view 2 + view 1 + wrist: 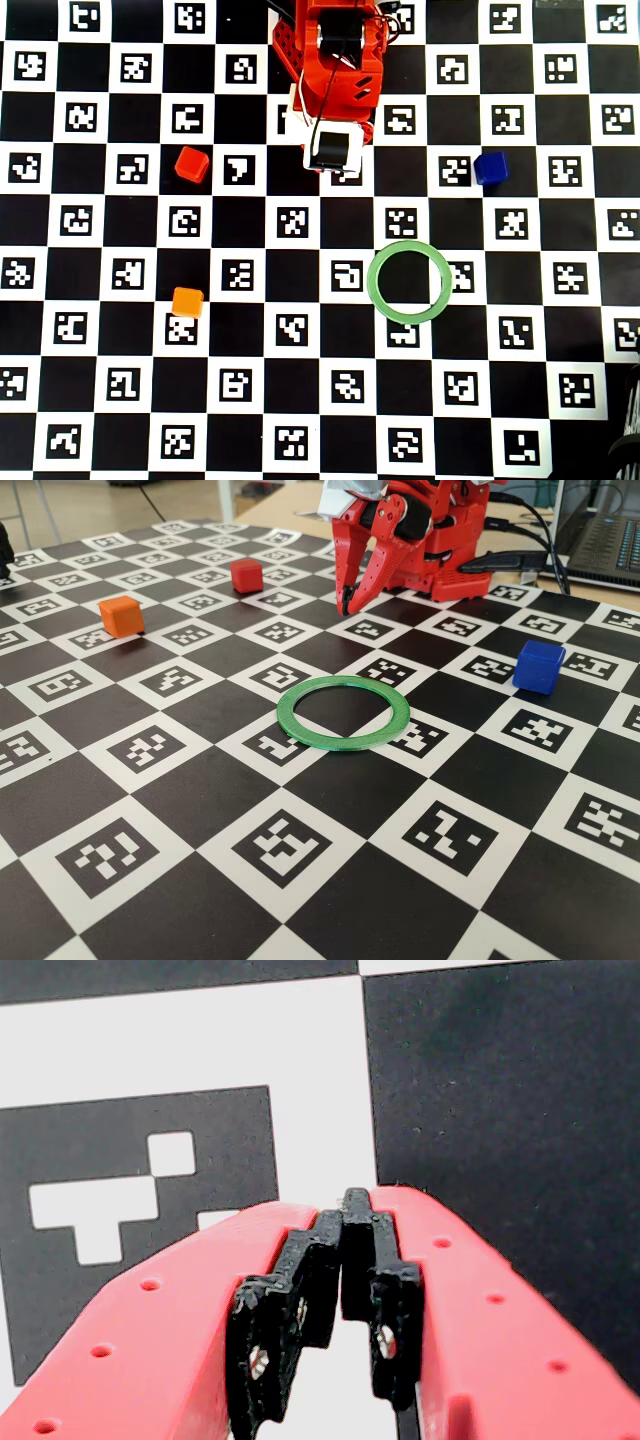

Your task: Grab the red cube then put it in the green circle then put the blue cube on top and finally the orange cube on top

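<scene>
The red cube [246, 576] [191, 163] rests on the board at the back left of the fixed view. Nearer and further left stands the orange cube [121, 615] [187, 301]. On the right stands the blue cube [538, 666] [490, 168]. The green circle [345, 744] [373, 282] lies flat mid-board with nothing inside it. My red gripper [347, 608] [350, 1205] hangs tip-down just above the board close to the arm's base, right of the red cube. It is shut, its black pads meet and hold nothing. No cube shows in the wrist view.
A black-and-white checkerboard with printed markers [300, 900] covers the table. The red arm base [335, 60] stands at the board's far edge. A laptop [610, 540] and dark cables [520, 560] lie behind the board on the right in the fixed view.
</scene>
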Robot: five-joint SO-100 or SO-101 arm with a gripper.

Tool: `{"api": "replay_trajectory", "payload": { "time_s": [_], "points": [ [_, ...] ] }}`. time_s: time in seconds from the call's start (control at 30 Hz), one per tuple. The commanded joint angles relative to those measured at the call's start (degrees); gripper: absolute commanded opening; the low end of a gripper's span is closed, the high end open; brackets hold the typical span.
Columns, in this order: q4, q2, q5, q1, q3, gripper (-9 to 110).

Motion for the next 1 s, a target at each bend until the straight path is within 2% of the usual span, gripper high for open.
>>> {"api": "replay_trajectory", "payload": {
  "time_s": [0.0,0.5,0.67,0.97],
  "points": [
    [3.87,2.72,-0.18,0.09,2.29,-6],
    [2.99,2.02,0.44,1.93,-1.23,-6],
    [0.00,-8.61,6.50,0.09,-15.21,-6],
    [-3.87,-31.55,26.28,-1.05,-46.49,-6]
  ]
}}
